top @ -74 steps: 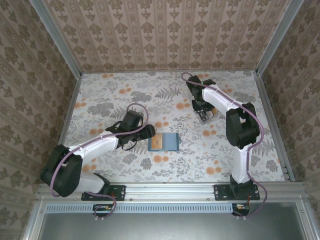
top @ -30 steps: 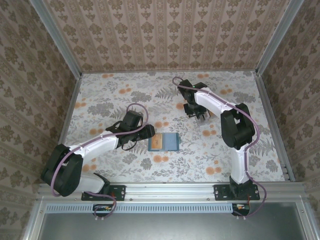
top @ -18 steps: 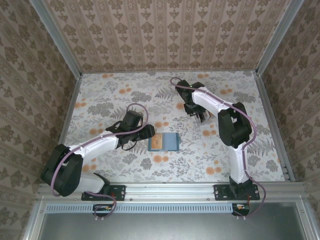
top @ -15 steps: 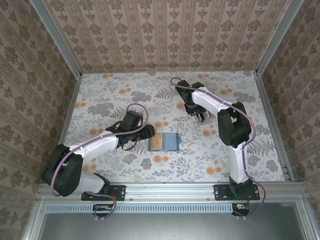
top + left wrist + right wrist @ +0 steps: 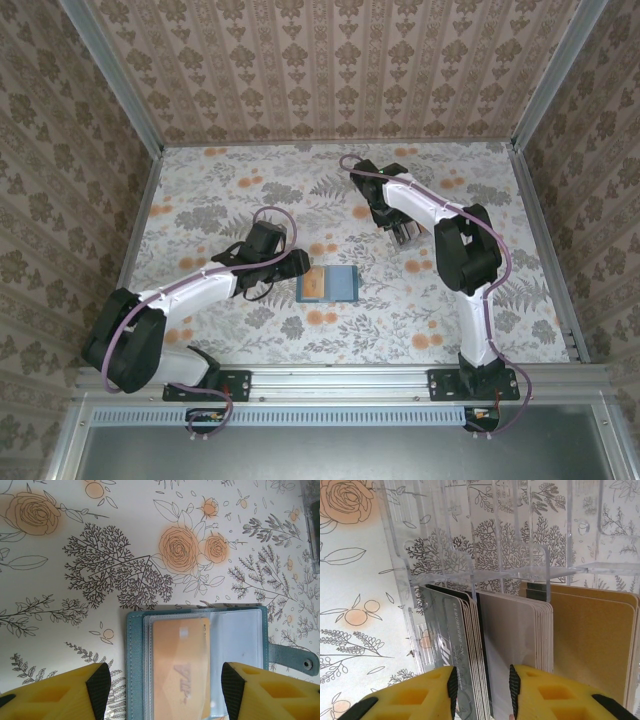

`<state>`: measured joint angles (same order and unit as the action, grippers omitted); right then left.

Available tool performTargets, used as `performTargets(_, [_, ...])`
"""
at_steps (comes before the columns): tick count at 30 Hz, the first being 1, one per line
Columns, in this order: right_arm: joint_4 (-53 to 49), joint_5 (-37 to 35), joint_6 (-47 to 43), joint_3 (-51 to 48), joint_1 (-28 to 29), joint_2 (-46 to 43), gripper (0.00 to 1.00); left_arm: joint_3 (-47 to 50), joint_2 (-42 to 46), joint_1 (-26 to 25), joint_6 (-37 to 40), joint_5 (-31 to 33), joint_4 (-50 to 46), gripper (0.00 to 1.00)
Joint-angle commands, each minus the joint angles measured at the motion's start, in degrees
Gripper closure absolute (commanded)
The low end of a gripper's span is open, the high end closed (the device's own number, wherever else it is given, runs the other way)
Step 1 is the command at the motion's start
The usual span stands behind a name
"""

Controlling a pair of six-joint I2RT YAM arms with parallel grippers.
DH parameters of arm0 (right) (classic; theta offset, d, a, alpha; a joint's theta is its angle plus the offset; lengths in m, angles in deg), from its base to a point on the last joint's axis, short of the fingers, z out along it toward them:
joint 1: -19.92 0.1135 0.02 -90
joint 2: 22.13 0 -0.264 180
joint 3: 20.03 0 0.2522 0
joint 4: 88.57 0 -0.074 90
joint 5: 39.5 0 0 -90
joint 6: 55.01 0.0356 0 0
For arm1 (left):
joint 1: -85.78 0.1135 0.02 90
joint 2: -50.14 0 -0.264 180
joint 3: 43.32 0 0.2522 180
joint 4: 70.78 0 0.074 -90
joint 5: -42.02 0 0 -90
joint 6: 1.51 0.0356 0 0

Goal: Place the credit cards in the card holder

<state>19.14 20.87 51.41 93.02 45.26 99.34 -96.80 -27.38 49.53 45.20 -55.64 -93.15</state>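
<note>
Rightward reach has given way to a swing left and back: the right gripper (image 5: pixel 403 231) now sits about as high over the floral table (image 5: pixel 220 200) as two and a half seconds ago, while the left arm has not shifted. From the right wrist, the right gripper (image 5: pixel 481 686) stands with narrow jaws straddling the upright edges in a clear acrylic rack (image 5: pixel 485 545), where dark grey cards (image 5: pixel 442 625), white cards (image 5: pixel 512 630) and tan cards (image 5: pixel 592 635) stand side by side; whether it already pinches one cannot be told. The left gripper (image 5: pixel 160 685) hovers wide and empty above the card holder (image 5: pixel 134 665), which lies open near the table's middle (image 5: pixel 328 285); one tan-orange card (image 5: pixel 180 670) already sits in its clear sleeve. By that showing the task is barely begun; most cards are still in the rack.
</note>
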Motion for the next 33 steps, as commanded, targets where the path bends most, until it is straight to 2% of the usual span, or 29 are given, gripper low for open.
performTargets(1, [-1.07,-1.07,-1.74,0.64,0.47,2.06,0.62,0.44,0.08,0.3,0.09,-0.19,0.16,0.37])
performTargets(6, [-0.8,-3.59,-2.09,0.65,0.94,3.71,0.59,0.35,-0.15,0.31,0.12,-0.27,0.21,0.37])
performTargets(18, [0.63,-18.39,-2.36,-0.76,3.31,3.66,0.61,0.87,0.17,0.39,0.04,-0.13,0.07,0.37])
performTargets(21, [1.69,-18.8,-3.15,-1.66,3.31,2.99,0.64,0.88,0.17,0.39,0.11,-0.16,-0.01,0.37])
performTargets(23, [1.66,-18.84,-3.24,-1.76,3.31,3.07,0.69,0.88,0.22,0.39,0.13,-0.17,-0.16,0.37])
performTargets(33, [1.36,-17.48,-2.26,-2.25,3.45,3.35,0.77,1.05,0.3,0.39,0.13,-0.18,-0.1,0.37])
